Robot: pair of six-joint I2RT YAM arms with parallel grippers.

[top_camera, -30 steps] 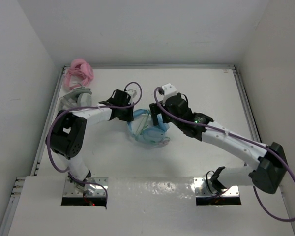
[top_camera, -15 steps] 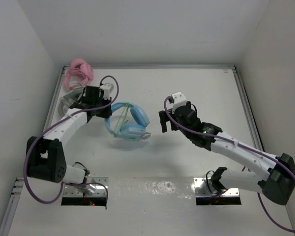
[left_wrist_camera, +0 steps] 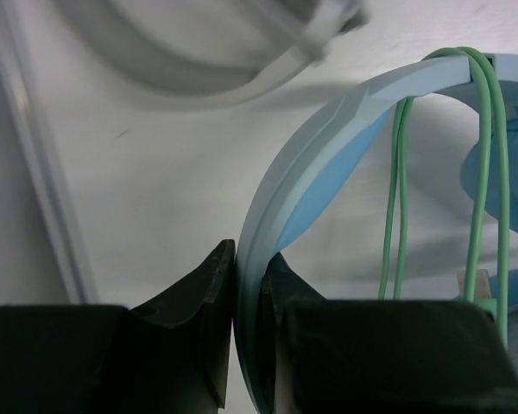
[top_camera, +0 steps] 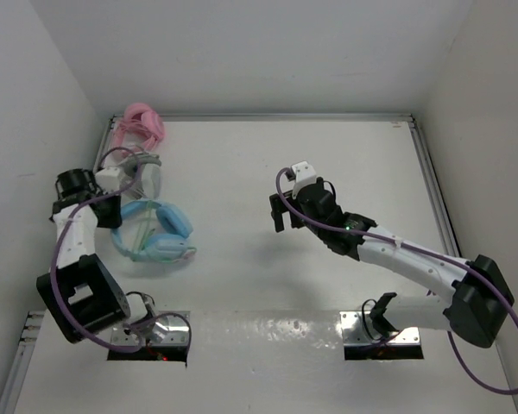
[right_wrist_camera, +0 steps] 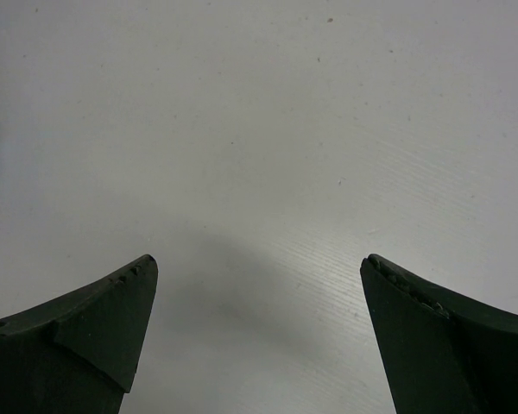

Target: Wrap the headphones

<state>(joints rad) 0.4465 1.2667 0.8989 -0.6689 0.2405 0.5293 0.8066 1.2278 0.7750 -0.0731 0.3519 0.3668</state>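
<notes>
The light blue headphones [top_camera: 158, 233] lie at the table's left side, ear cups toward the middle. My left gripper [top_camera: 121, 200] is shut on their blue headband [left_wrist_camera: 328, 129], which is pinched between the jaws in the left wrist view [left_wrist_camera: 249, 254]. The pale green cable [left_wrist_camera: 482, 164] runs in loops over the headband. My right gripper [top_camera: 281, 212] is open and empty above bare table at the middle, well right of the headphones. In the right wrist view [right_wrist_camera: 259, 263] only white table shows between its fingers.
Grey-white headphones [top_camera: 140, 172] lie just behind the blue ones, and show at the top of the left wrist view [left_wrist_camera: 216, 60]. Pink headphones [top_camera: 138, 126] sit in the far left corner. A metal rail [top_camera: 86, 198] edges the table's left side.
My left gripper has carried the blue headphones from the table's middle to the left side, next to the grey-white pair. My right gripper has barely moved and stays open.
</notes>
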